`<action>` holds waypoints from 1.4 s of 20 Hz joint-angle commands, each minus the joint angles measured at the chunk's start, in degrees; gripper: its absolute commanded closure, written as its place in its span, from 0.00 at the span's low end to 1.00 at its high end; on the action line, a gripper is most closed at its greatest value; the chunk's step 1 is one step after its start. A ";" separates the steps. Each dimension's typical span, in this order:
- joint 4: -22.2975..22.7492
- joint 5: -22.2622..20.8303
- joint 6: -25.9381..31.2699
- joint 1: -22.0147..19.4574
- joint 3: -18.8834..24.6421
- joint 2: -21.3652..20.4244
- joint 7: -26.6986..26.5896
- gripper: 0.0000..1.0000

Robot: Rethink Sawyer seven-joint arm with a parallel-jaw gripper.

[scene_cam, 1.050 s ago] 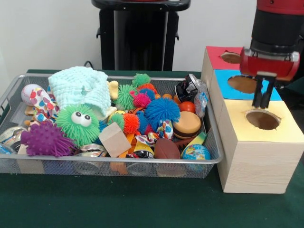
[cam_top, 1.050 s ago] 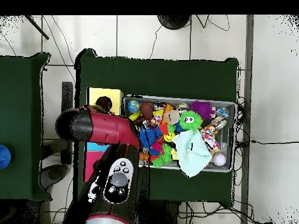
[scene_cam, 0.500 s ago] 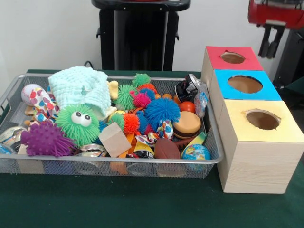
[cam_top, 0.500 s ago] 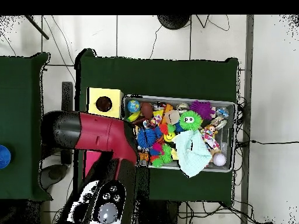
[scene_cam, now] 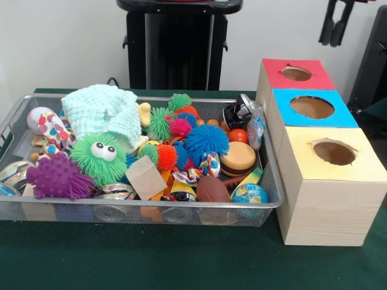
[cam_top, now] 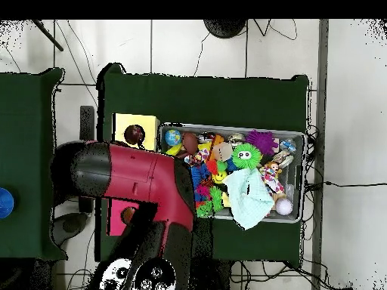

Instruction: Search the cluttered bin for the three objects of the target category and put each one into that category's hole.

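Fingers (scene_cam: 342,21) of the gripper (scene_cam: 336,23) hang close together, empty, at the frame's upper right, above the red hole (scene_cam: 297,73); the red arm (cam_top: 132,177) lies crosswise in the overhead view. Filling the lower left, the wire bin (scene_cam: 181,212) runs lengthwise left to right, heaped with toys. At right, the wooden box (scene_cam: 323,199) shows three holes: red, blue (scene_cam: 312,107), yellow (scene_cam: 334,152)

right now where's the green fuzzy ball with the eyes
In the front view the green fuzzy ball sits in the left half of the wire bin, just below the mint cloth and right of the purple spiky ball.
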 commanded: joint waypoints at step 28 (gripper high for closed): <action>8.68 -5.09 -13.74 -10.40 6.05 5.34 8.12 1.00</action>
